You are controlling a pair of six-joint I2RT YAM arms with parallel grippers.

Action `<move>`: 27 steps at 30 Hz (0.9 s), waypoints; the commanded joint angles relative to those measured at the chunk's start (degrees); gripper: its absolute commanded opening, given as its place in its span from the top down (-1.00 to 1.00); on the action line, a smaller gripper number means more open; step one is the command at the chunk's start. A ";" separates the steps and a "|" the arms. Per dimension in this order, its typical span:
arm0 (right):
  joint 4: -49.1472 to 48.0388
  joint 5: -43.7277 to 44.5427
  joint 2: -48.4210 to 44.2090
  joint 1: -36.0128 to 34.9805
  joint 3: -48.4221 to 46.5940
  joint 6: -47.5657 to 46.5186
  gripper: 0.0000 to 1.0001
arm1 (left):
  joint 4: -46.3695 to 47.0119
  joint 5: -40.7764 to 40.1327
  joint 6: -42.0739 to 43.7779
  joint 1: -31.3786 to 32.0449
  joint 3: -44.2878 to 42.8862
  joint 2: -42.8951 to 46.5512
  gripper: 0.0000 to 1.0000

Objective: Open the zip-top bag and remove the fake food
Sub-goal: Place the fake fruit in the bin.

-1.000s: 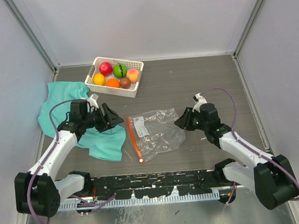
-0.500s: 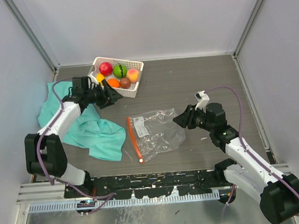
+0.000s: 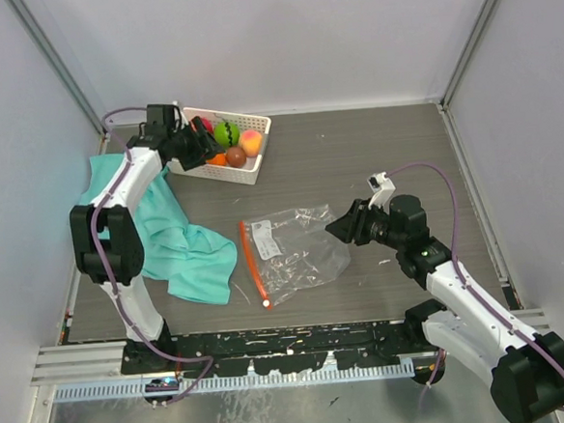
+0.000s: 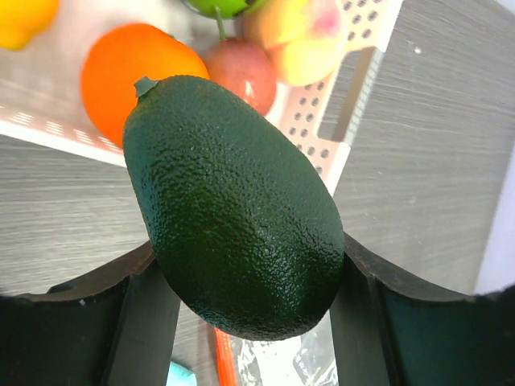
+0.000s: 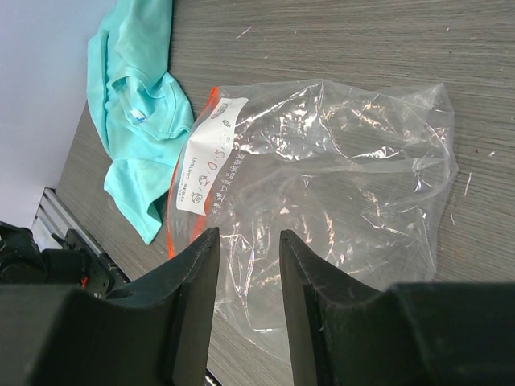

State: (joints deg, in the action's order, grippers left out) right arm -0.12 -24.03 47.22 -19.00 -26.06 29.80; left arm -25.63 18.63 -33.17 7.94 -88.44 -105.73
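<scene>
A white label (image 5: 211,153) is carried on the zip-top bag (image 3: 299,249) close to its orange-red zipper strip (image 3: 254,264); small round pictograms and lines of fine print are seen on it, but none can be read. A small white tag with a blue mark is sewn to the teal cloth (image 3: 183,247), and it is also illegible. The bag lies flat and crinkled on the near middle of the table (image 3: 375,157), with the zipper strip along its left edge and the cloth just beside it on the left. The right gripper (image 3: 346,228) is held at the bag's right edge with a narrow gap between its fingers and nothing gripped; whether the plastic is touched cannot be told. The left gripper (image 3: 192,147) is stretched to the far left, over the left end of the white slotted basket (image 3: 233,170), and a dark green avocado (image 4: 233,209) of the fake food is clamped between its fingers. The avocado's lower end is seen between the fingers in the left wrist view. The rest of the fake food lies in the basket: an orange fruit (image 4: 133,76), a reddish-brown one (image 4: 241,72), a peach one (image 4: 306,40), a green one (image 3: 224,133), and a yellow one (image 4: 24,20) cut off at the frame corner. From above, the basket's left end is covered by the arm.
</scene>
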 commanded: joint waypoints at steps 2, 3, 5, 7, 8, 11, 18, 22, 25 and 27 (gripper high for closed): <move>-1.42 -0.92 -0.84 0.24 -2.00 -0.90 0.16 | -10.74 -8.77 5.21 2.76 -14.01 -7.18 0.28; -1.46 -0.97 -0.82 0.21 -1.86 -0.89 0.16 | -12.99 -10.43 5.90 3.39 -16.75 -9.04 0.28; -1.42 -1.08 -0.83 0.20 -1.75 -0.91 0.16 | -16.79 -14.44 7.17 4.74 -22.29 -12.59 0.28; -1.44 -1.12 -1.00 0.24 -1.67 -0.84 0.16 | -19.76 -18.52 8.53 6.05 -27.25 -15.56 0.28; -1.45 -1.23 -1.11 0.20 -1.52 -0.81 0.16 | -21.03 -20.54 9.05 6.55 -29.38 -17.01 0.28; -1.39 -1.28 -1.53 0.22 -1.08 -0.81 0.16 | -24.90 -25.67 11.20 8.37 -36.51 -20.89 0.30; -1.44 -1.41 -2.34 0.23 0.21 -0.67 0.15 | -29.87 -40.07 15.89 11.15 -46.82 -28.25 0.29; -1.26 -1.54 -2.91 0.20 0.77 -0.58 0.16 | -29.70 -47.56 17.57 11.04 -48.34 -30.10 0.09; -1.10 -1.68 -3.01 0.22 0.90 -0.50 0.15 | -29.96 -53.27 18.73 10.83 -49.78 -31.82 -0.06; -1.10 -1.78 -3.10 0.20 1.01 -0.38 0.15 | -30.44 -55.09 19.58 10.39 -50.90 -32.94 -0.13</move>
State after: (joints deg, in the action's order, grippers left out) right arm 0.71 -24.80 45.34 -19.00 -25.28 29.82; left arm -55.05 -26.70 -16.47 19.35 -135.48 -137.45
